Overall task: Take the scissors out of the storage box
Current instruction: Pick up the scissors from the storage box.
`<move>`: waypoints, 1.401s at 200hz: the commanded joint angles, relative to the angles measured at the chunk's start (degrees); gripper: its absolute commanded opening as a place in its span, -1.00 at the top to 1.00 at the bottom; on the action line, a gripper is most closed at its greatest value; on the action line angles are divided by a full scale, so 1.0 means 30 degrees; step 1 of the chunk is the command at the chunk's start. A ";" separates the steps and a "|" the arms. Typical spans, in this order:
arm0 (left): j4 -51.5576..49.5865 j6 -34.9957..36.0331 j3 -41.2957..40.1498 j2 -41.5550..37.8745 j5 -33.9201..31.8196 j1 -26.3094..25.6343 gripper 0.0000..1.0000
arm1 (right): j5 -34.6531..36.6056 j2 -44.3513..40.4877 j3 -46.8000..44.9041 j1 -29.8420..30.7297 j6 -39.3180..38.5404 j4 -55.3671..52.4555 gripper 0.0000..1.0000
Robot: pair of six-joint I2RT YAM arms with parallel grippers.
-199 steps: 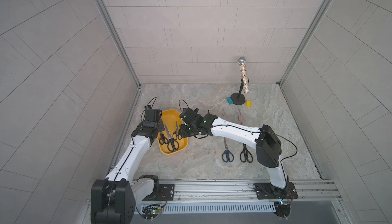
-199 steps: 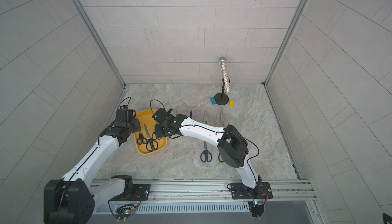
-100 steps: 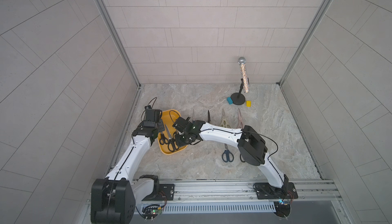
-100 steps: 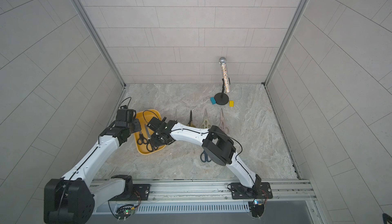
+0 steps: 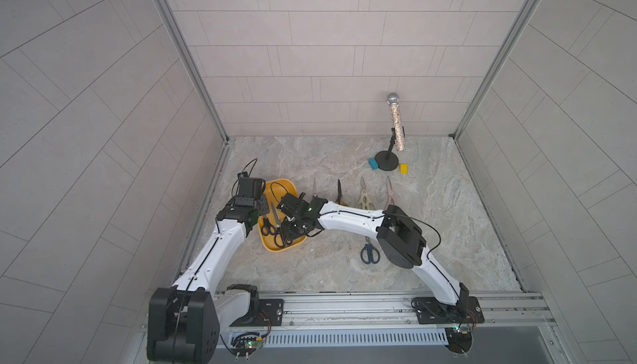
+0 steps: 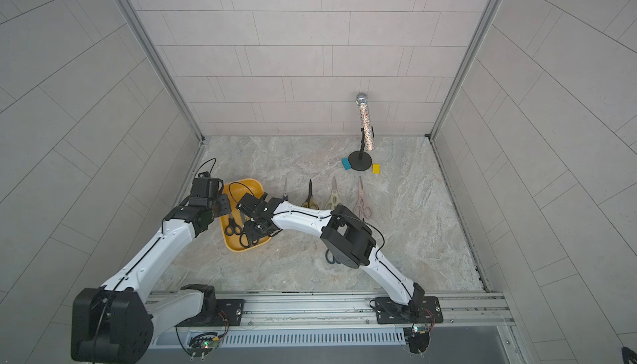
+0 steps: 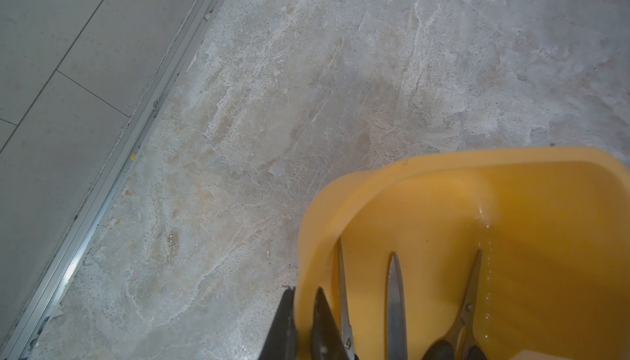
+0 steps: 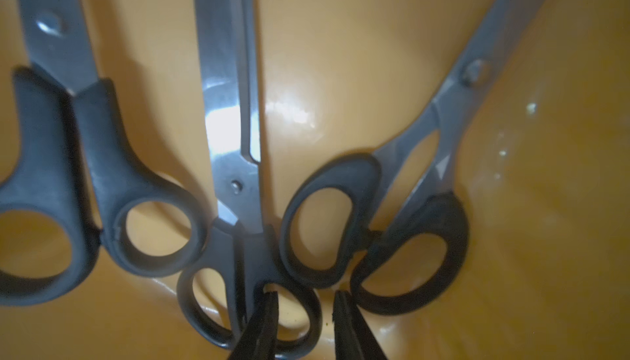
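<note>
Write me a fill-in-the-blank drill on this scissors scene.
1. The box holds ___ pairs of scissors.
2. The left claw is shut on the wall of the ___.
3. The right claw has one finger inside a handle loop of the ___ pair.
4. The microphone stand sits between a blue block and a ___ one.

Missing words: three; box; middle; yellow.
</note>
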 commanded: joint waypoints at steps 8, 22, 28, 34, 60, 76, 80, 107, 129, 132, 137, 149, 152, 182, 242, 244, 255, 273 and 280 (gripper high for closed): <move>-0.0213 0.0112 -0.0036 -0.0035 -0.0273 -0.0099 1.00 | 0.0762 0.0964 0.0204 -0.0031 -0.0368 -0.1119 0.40; -0.0242 0.0110 -0.0041 -0.0021 -0.0273 -0.0067 1.00 | 0.1056 0.1060 0.0072 -0.0060 -0.0538 -0.1161 0.44; -0.0242 0.0110 -0.0029 -0.0021 -0.0280 -0.0078 1.00 | 0.1225 0.1130 0.0048 -0.0060 -0.0698 -0.1172 0.45; -0.0243 0.0110 -0.0003 0.0005 -0.0273 -0.0131 1.00 | 0.1426 0.1205 0.0049 -0.0060 -0.0821 -0.1175 0.45; -0.0329 0.0114 -0.0003 -0.0008 -0.0273 -0.0104 1.00 | 0.1869 0.1641 0.0110 -0.0089 -0.1331 -0.1234 0.46; -0.0331 0.0114 0.0012 0.0016 -0.0245 -0.0147 1.00 | 0.2011 0.1871 0.0170 -0.0089 -0.1624 -0.1230 0.49; -0.0327 0.0110 0.0014 0.0036 -0.0216 -0.0157 1.00 | 0.2012 0.1902 0.0127 -0.0089 -0.1724 -0.1235 0.51; -0.0331 0.0073 0.0051 0.0122 -0.0132 -0.0178 1.00 | 0.2373 0.1948 -0.0043 -0.0089 -0.2485 -0.1292 0.71; -0.0331 0.0105 0.0066 0.0155 -0.0106 -0.0245 1.00 | 0.2456 0.1947 -0.0189 -0.0191 -0.2832 -0.1325 0.86; -0.0331 0.0087 0.0065 0.0133 -0.0124 -0.0227 1.00 | 0.2433 0.1921 -0.0180 -0.0204 -0.2854 -0.1296 0.88; -0.0331 0.0089 0.0080 0.0176 -0.0134 -0.0268 1.00 | 0.2372 0.1876 -0.0153 -0.0232 -0.2942 -0.1307 0.93; -0.0302 0.0083 0.0092 0.0238 -0.0156 -0.0252 1.00 | 0.2271 0.1650 -0.0181 -0.0265 -0.3134 -0.1170 1.00; -0.0301 0.0092 0.0071 0.0264 -0.0167 -0.0301 1.00 | 0.2238 0.1591 -0.0179 -0.0287 -0.3192 -0.1134 1.00; -0.0301 0.0114 0.0077 0.0301 -0.0404 -0.0260 1.00 | 0.1963 0.0473 0.0103 -0.0411 -0.3758 -0.1060 1.00; -0.0331 0.0164 0.0059 0.0283 -0.0736 -0.0255 1.00 | 0.1116 -0.1956 -0.0051 -0.0601 -0.4847 -0.0414 1.00; -0.0331 0.0153 0.0048 0.0275 -0.0740 -0.0263 1.00 | 0.1090 -0.1973 -0.0056 -0.0613 -0.4855 -0.0392 1.00; -0.0330 0.0163 0.0042 0.0257 -0.0767 -0.0267 1.00 | 0.1006 -0.2131 -0.0127 -0.0668 -0.4746 -0.0327 1.00; -0.0386 0.0176 0.0057 0.0272 -0.0800 -0.0278 1.00 | 0.0736 -0.2285 -0.0294 -0.0704 -0.4571 -0.0181 1.00; -0.0386 0.0183 0.0031 0.0272 -0.0830 -0.0267 1.00 | 0.0623 -0.2380 -0.0429 -0.0704 -0.4494 -0.0093 1.00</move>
